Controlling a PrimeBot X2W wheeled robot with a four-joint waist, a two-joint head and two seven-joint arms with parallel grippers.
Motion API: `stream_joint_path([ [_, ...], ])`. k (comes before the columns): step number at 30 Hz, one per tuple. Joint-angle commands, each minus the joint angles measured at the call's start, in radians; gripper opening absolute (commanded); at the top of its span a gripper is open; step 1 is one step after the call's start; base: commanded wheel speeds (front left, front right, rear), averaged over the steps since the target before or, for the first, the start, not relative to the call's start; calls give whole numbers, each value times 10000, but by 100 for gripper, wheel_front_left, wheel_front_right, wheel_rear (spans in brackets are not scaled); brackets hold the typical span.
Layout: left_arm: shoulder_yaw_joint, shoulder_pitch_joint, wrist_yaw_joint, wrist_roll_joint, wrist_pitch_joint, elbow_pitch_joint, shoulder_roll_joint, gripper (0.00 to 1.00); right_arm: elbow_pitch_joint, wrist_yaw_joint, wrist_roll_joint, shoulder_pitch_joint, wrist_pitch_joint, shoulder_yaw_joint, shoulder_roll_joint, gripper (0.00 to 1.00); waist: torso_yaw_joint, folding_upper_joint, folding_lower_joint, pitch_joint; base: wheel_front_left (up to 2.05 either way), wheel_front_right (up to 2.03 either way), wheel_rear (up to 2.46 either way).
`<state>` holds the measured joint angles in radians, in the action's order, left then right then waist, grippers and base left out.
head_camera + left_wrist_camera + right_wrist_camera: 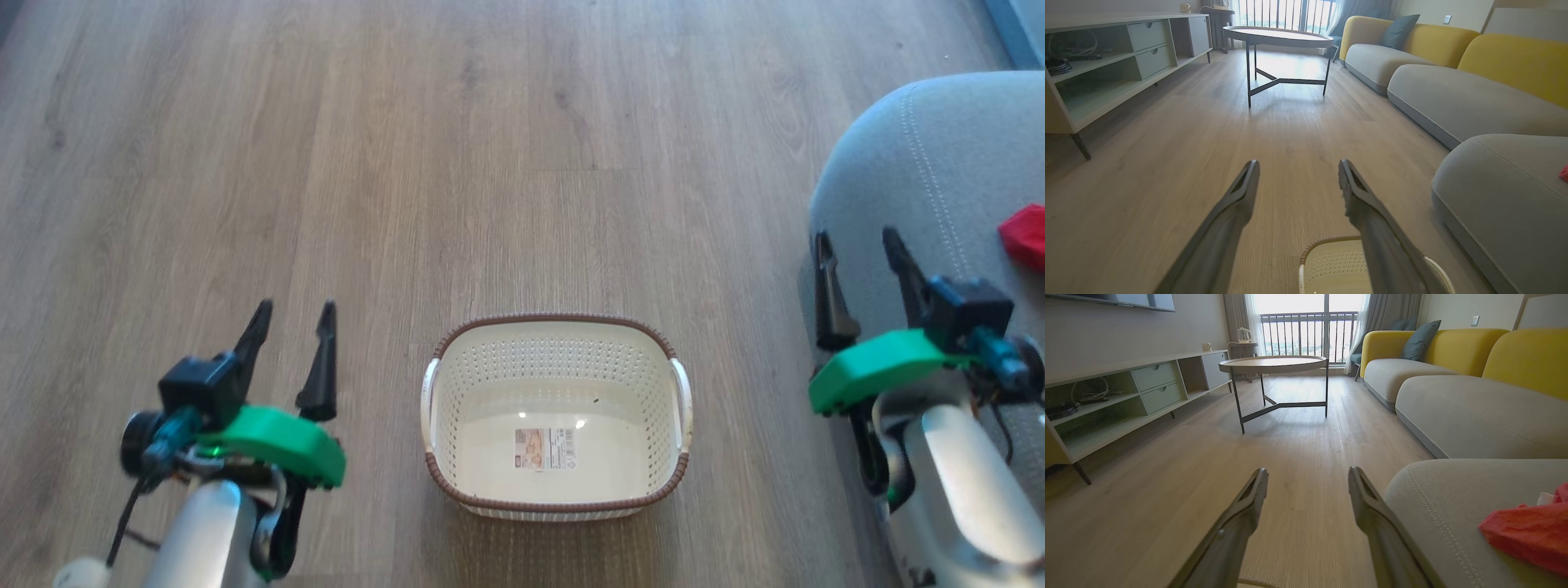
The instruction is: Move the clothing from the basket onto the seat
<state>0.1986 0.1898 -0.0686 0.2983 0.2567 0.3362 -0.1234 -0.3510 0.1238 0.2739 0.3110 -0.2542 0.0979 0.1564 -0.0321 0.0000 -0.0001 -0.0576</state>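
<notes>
Red clothing (1024, 237) lies on the grey seat (922, 155), just to the right of the right gripper (856, 237), whose two dark fingers stand apart with nothing between them, at the cushion's rounded edge. Between the two grippers the cream perforated basket (490, 367) sits on the wood-look floor (490, 122), with a label (544, 449) on its bottom. The left gripper (295, 310) hangs to the basket's left, its fingers likewise spread and free
</notes>
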Motion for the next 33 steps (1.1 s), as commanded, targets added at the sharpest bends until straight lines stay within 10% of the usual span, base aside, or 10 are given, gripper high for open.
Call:
stream_joint_path([
  [1,-561,197,101,-122,51,-411,-38,100,373,69,-33,15,-76,58,-79,100,57,0,1,5,0,0,0],
  [33,-2776,-1648,134,-1233,51,-877,727,100,955,69,-799,-2147,-76,-17,-830,100,454,0,1,182,0,0,0],
])
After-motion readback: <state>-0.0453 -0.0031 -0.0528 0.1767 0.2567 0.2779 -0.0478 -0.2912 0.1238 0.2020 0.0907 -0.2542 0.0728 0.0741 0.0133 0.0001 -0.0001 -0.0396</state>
